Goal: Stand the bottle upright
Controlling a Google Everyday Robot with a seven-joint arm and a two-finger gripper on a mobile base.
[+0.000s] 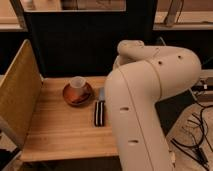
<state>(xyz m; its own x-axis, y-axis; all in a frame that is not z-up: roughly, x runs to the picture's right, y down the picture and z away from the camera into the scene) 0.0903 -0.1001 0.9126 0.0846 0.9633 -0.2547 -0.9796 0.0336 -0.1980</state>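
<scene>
A utensil with a black-and-white handle lies flat on the wooden table [55, 131], just right of the saucer [76, 96] carrying the cup [77, 82] and close against the edge of the big white arm [150, 95]. The grasp and the lift are already done. The gripper is out of your sight, hidden behind the arm's bulk, its claw closed on your bottle. Ahead of you are the setting down upright and the release.
</scene>
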